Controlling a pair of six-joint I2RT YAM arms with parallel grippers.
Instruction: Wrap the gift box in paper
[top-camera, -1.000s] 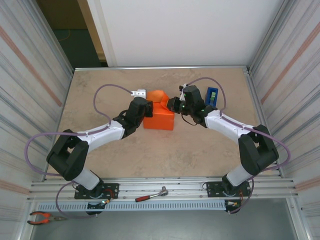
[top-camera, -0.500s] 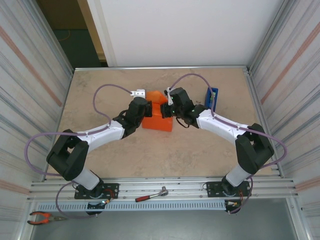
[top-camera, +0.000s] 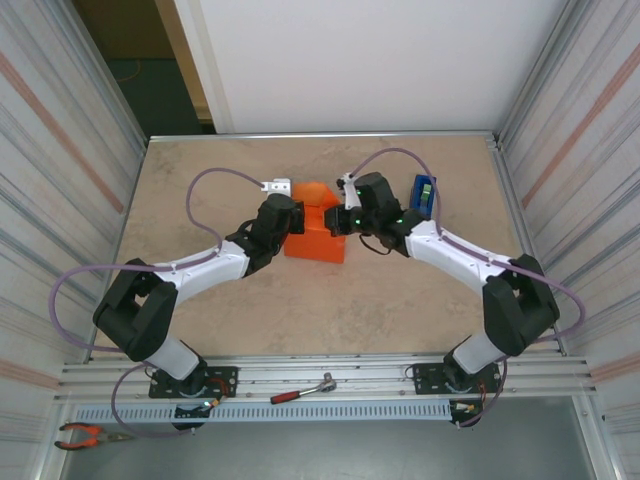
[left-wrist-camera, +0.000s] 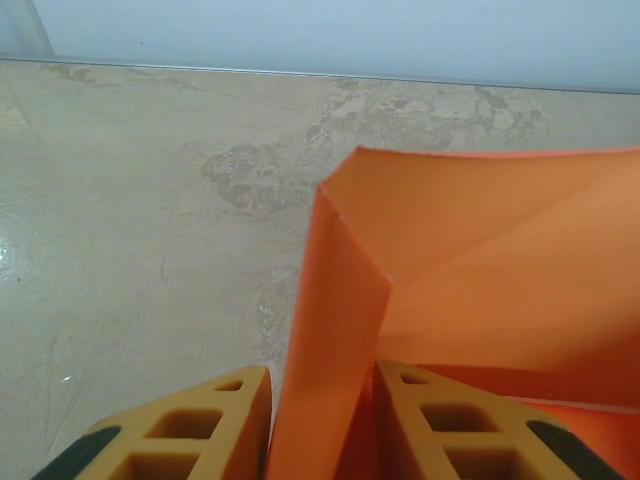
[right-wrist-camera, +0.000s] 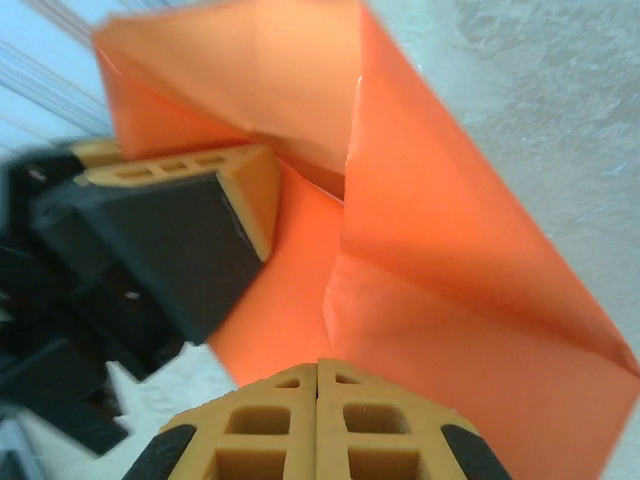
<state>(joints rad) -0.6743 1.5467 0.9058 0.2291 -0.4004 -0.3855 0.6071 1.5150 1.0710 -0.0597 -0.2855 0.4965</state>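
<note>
Right pincer (right-wrist-camera: 318, 375) has shifted and turned a little at the right side of the parcel. Its jaws are fully closed and hold nothing, tips close against the orange paper (top-camera: 318, 240). Left pincer (left-wrist-camera: 320, 400) unmoved: narrow, pinching an upright paper flap between its pads. Parcel sits between both pincers. Box hidden under paper.

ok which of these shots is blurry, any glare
Right wrist view: left edge smeared, the bright orange thin paper sheet crisp. Left wrist view: sharp, faint sheen on the beige stone-look tabletop. Top view: evenly lit, sharp.
</note>
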